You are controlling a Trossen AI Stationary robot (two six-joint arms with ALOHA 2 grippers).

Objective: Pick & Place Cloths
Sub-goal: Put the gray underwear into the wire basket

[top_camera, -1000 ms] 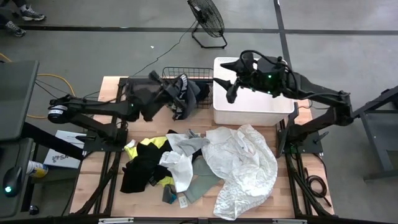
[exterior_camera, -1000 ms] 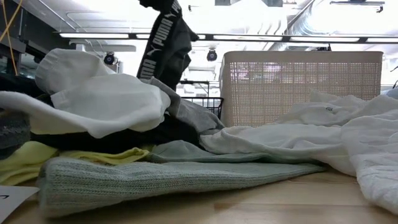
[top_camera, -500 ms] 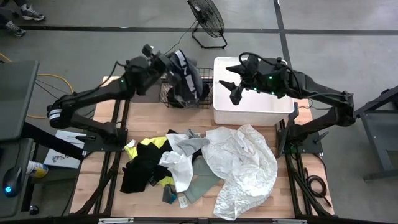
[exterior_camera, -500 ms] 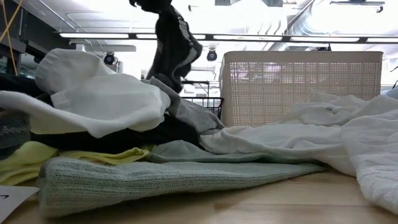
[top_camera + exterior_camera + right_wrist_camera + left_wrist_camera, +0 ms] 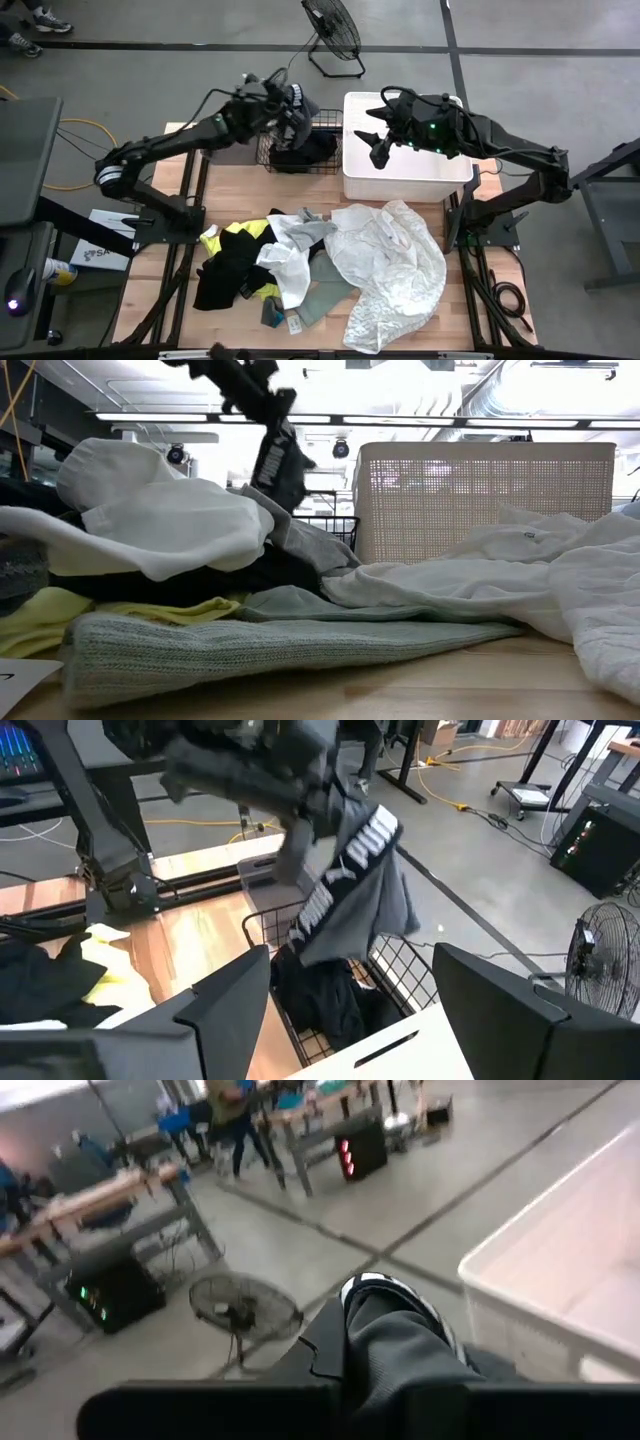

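Note:
My left gripper (image 5: 287,103) is shut on a dark grey garment with white lettering (image 5: 352,885), which hangs over the black wire basket (image 5: 268,150) at the table's far edge. Black cloth (image 5: 318,1000) lies in that basket. In the low view the same garment (image 5: 278,460) hangs under the left gripper (image 5: 262,398). My right gripper (image 5: 378,138) hovers open over the white tub (image 5: 405,172) and holds nothing. The other cloths (image 5: 255,262) lie heaped on the table, with a large sheer white one (image 5: 388,265) on the right. My left gripper pinches the garment's bunched upper end (image 5: 322,805) between its two fingers. They reach in about level from the table's left side. The garment hangs slack below them, clear of the table, above the basket; whether its lower end touches the cloth inside I cannot tell.
The white tub stands directly to the right of the wire basket. A floor fan (image 5: 332,30) stands beyond the table's far edge. A pale green knitted piece (image 5: 270,645) lies at the near edge. Papers (image 5: 100,240) sit off the table's left side.
My left gripper has swung toward the table's far edge and then right, turning at the wrist, and has stayed shut. The dark garment has gone with it, from above the basket's near side to above its far side, swinging as it hangs.

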